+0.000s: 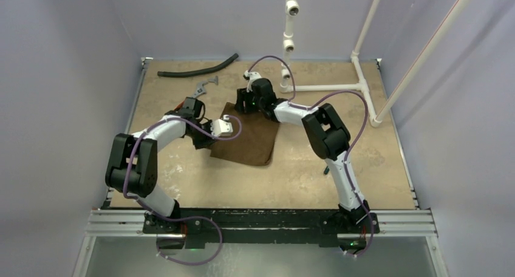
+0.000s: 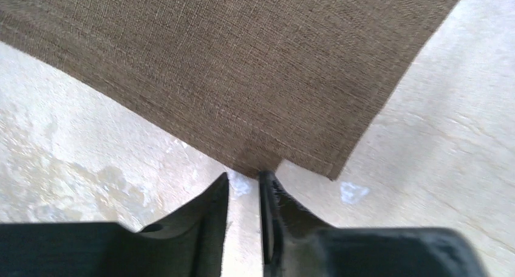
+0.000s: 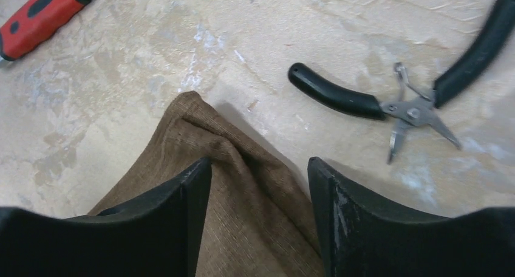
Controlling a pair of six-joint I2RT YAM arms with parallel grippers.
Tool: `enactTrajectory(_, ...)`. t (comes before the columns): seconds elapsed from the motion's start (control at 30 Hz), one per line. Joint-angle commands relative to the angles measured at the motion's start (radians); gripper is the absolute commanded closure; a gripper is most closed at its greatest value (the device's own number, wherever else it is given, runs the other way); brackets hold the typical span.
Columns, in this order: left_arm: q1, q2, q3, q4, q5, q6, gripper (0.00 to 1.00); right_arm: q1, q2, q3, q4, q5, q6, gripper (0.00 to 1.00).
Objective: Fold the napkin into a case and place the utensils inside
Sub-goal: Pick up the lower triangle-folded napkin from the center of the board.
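Left gripper cracked slightly apart, napkin edge at its tips; right gripper wide apart straddling a napkin corner, pliers ahead-right.

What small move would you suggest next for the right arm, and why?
Probably lift the right gripper straight up. Its jaws stand open astride a puckered corner of the napkin, gripping nothing, and the left gripper is slightly open just off another edge. Rising straight should leave the cloth undisturbed and avoid the pliers lying nearby.
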Motion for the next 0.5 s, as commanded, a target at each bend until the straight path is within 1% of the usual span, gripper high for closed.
enactTrajectory(0.0, 0.016, -0.038, 0.109, -0.199, 0.064, -0.054, 0.70, -0.007, -0.168, -0.035, -0.036, 0.121, -0.024, 0.33)
enactTrajectory(0.13, 0.026, -0.118, 0.128, -0.230, 0.079, -0.011, 0.53, -0.008, -0.362, -0.227, -0.006, 0.110, -0.040, 0.20)
enactTrajectory(0.17, 0.026, -0.137, 0.128, -0.236, 0.082, 0.015, 0.51, -0.008, -0.409, -0.286, -0.014, 0.115, -0.062, 0.18)
enactTrajectory(0.2, 0.026, -0.148, 0.124, -0.243, 0.091, 0.051, 0.43, -0.006, -0.464, -0.323, -0.041, 0.106, -0.089, 0.14)
enactTrajectory(0.27, 0.025, -0.172, 0.099, -0.256, 0.155, 0.144, 0.34, -0.005, -0.553, -0.401, -0.100, 0.094, -0.130, 0.11)
enactTrajectory(0.3, 0.014, -0.185, 0.071, -0.254, 0.177, 0.197, 0.26, -0.003, -0.606, -0.453, -0.113, 0.084, -0.154, 0.10)
enactTrajectory(0.33, -0.015, -0.198, 0.036, -0.230, 0.169, 0.224, 0.25, 0.002, -0.661, -0.504, -0.113, 0.069, -0.176, 0.10)
enactTrajectory(0.4, -0.094, -0.204, -0.036, -0.163, 0.106, 0.264, 0.25, 0.019, -0.765, -0.625, -0.092, 0.037, -0.235, 0.10)
enactTrajectory(0.47, -0.147, -0.178, -0.075, -0.097, 0.073, 0.275, 0.25, 0.045, -0.859, -0.732, -0.054, 0.025, -0.311, 0.10)
